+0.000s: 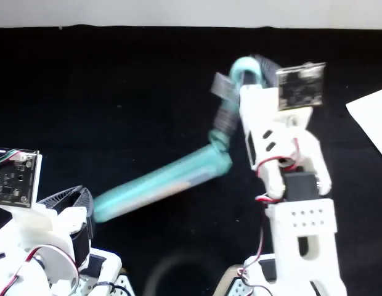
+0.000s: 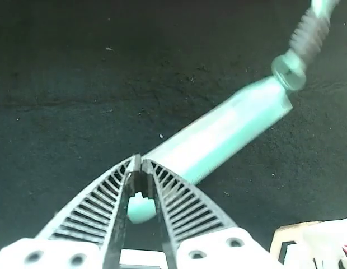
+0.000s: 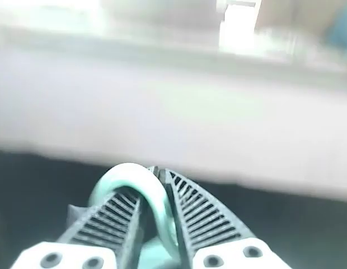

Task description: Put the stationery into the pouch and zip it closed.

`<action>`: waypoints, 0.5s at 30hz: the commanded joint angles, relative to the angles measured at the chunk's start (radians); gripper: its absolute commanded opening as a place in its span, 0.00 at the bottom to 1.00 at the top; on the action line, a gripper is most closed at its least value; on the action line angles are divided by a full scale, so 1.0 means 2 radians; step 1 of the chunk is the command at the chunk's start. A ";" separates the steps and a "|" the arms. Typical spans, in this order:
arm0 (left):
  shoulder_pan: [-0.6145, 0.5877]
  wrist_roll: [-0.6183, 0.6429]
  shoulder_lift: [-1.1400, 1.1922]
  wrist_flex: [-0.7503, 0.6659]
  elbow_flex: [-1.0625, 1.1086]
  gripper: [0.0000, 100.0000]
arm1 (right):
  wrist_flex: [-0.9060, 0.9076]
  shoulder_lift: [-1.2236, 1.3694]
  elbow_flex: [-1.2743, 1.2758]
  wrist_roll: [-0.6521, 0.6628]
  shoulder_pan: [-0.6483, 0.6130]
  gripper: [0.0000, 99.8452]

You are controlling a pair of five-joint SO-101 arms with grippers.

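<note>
Across the black table [image 1: 86, 92], the teal pouch [image 1: 160, 182] is stretching between both arms. The left gripper [image 2: 141, 168] is pinching one end tight; the right gripper [image 3: 155, 174] is clamping the pull loop [image 3: 127, 169]. Risk: either grip may be slipping under tension, leaving the zip partly open.

Your tabletop [image 1: 117, 92] is draped in black cloth; beyond its far edge you see a strip of pale wall [image 1: 178, 12]; a white sheet [image 1: 373, 117] lies at its right side.

White plastic arms [image 1: 302, 228] carry dark ribbed fingers [image 2: 89, 207], red cables [image 1: 260, 165] and dark circuit boards [image 1: 300, 84].
</note>
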 commanded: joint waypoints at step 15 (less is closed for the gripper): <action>-0.004 -0.001 0.004 0.001 0.000 0.15 | 0.106 0.115 -0.372 -0.006 -0.118 0.01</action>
